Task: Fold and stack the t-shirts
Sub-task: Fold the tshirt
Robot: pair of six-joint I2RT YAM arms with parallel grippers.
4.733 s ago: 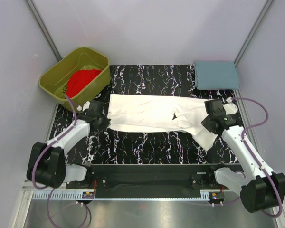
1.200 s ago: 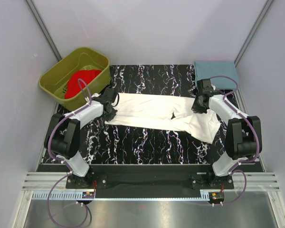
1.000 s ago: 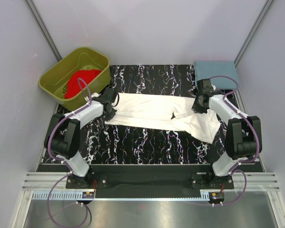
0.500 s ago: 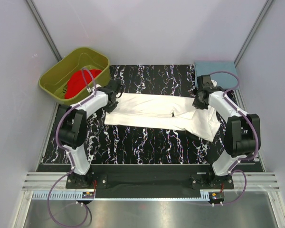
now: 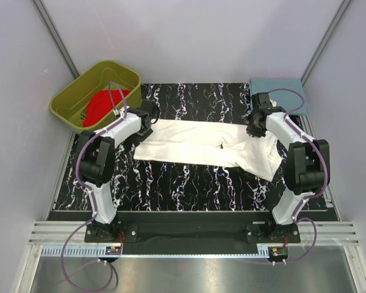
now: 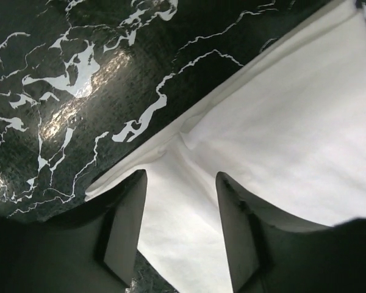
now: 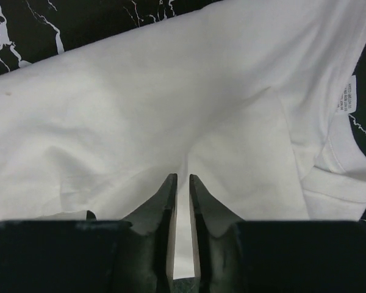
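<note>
— Where do we find the shirts?

— The white t-shirt (image 5: 201, 143) lies flat as a long band across the middle of the table (image 5: 189, 183), running from 9 o'clock to 3 o'clock. It has a wider flap at its 4 o'clock end and a small dark mark near its middle. In the right wrist view we see its neck label (image 7: 348, 97). The red t-shirt (image 5: 100, 105) sits bunched in the olive tub (image 5: 67, 101) at 10 o'clock.

— And the pincers?

— The left gripper (image 6: 180, 177) stands with its fingers well apart over the shirt's 9 o'clock corner. The right gripper (image 7: 181, 178) has its fingers almost together, with nothing between them, at the shirt's 2 o'clock edge.

— What differs from a few seconds back?

— Both arms then reached less far over the shirt. Now we see them stretched to its far edge, and the shirt's 4 o'clock end lies a little farther from the table's near edge.

— The surroundings?

— The table top is black with white marbling. A folded blue-grey cloth (image 5: 277, 91) lies at 2 o'clock, and pale walls (image 5: 201, 36) close in on three sides.
</note>
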